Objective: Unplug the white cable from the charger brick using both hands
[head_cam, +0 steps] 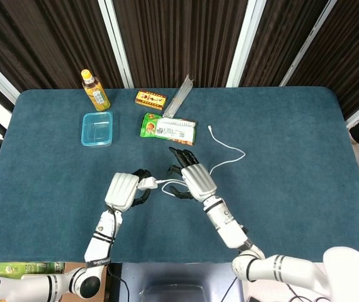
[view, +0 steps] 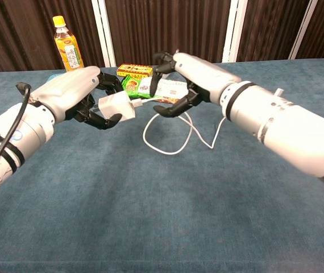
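My left hand point(head_cam: 123, 190) point(view: 74, 94) grips the white charger brick point(head_cam: 145, 183) point(view: 116, 106) and holds it a little above the blue table. The white cable point(head_cam: 228, 155) point(view: 167, 151) leaves the brick to the right, hangs in a loop and trails off toward the back right. My right hand point(head_cam: 192, 179) point(view: 187, 74) hovers right beside the brick. Its fingers are spread above and below the cable's plug end, and I see no closed grip on it. The plug itself is in plain view.
A green snack packet point(head_cam: 168, 128) lies just behind the hands. Further back are a yellow box point(head_cam: 150, 98) point(view: 135, 69), a clear wrapped bundle point(head_cam: 179, 94) and a yellow-capped bottle point(head_cam: 95, 91) point(view: 66, 48). A blue plastic container point(head_cam: 97, 128) sits at the back left.
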